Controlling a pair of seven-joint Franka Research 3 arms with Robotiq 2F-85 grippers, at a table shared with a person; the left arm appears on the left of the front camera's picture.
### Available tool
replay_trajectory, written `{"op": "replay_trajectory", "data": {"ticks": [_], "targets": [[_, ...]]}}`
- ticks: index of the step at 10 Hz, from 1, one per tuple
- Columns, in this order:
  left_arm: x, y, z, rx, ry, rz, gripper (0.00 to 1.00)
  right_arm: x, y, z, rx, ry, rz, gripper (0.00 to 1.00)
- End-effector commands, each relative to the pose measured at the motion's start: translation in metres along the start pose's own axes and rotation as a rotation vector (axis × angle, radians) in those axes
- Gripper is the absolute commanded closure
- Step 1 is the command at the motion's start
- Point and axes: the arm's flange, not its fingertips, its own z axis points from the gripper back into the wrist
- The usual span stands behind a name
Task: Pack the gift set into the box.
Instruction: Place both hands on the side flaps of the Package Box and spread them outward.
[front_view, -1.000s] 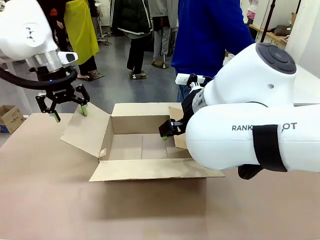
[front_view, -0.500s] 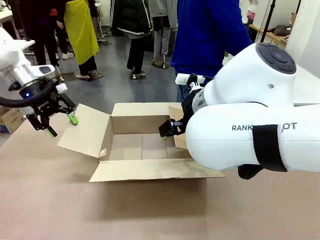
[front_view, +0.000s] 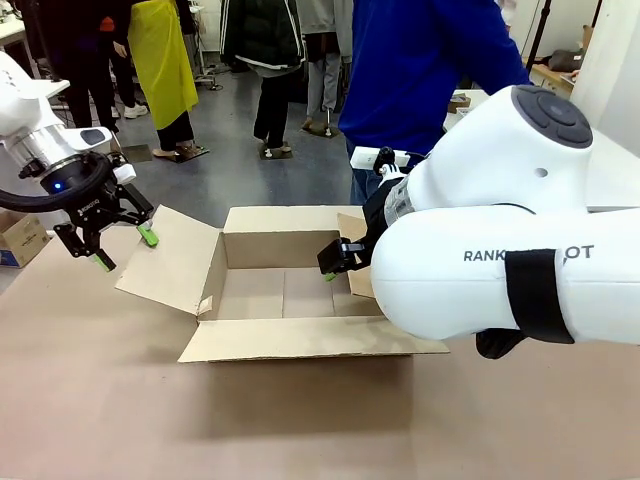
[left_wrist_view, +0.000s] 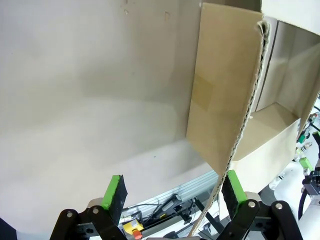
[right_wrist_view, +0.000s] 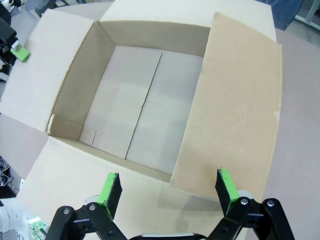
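The box (front_view: 285, 292) stands open in the middle of the table, three flaps folded out and the right one leaning inward, and its inside (right_wrist_view: 135, 105) is bare. My left gripper (front_view: 125, 250) hangs open just left of the box's left flap (front_view: 170, 258). In the left wrist view that flap's (left_wrist_view: 220, 100) edge runs down close to one green fingertip (left_wrist_view: 233, 187), and nothing is held between the left gripper's (left_wrist_view: 173, 190) fingers. My right gripper (right_wrist_view: 167, 189) is open above the box's right flap (right_wrist_view: 235, 115), at the right wall (front_view: 335, 262). The gift set is out of view.
A person in a blue top (front_view: 420, 70) stands at the table's far side behind the box. A small cardboard box (front_view: 20, 235) sits on the floor off the table's left edge. The right arm's bulky white links (front_view: 510, 250) cover the table's right side.
My left gripper has swung left and down, away from the left flap's top edge, and has rolled. The right arm and the box have stayed put.
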Motion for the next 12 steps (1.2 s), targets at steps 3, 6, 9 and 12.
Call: {"op": "replay_trajectory", "data": {"ticks": [3,6,9,12], "targets": [[-0.001,0.000,0.000,0.022,-0.008,0.010,0.00,0.086,0.042,0.004,-0.186,0.248,-0.028,0.00],[-0.001,0.000,0.000,0.022,-0.008,0.010,0.00,0.134,0.057,-0.029,-0.348,0.445,-0.142,0.00],[-0.001,0.000,0.000,0.022,-0.008,0.010,0.00,0.122,0.058,-0.077,-0.440,0.436,-0.200,0.00],[-0.001,0.000,0.000,0.022,-0.008,0.010,0.00,0.098,0.038,-0.104,-0.531,0.418,-0.196,0.00]]}}
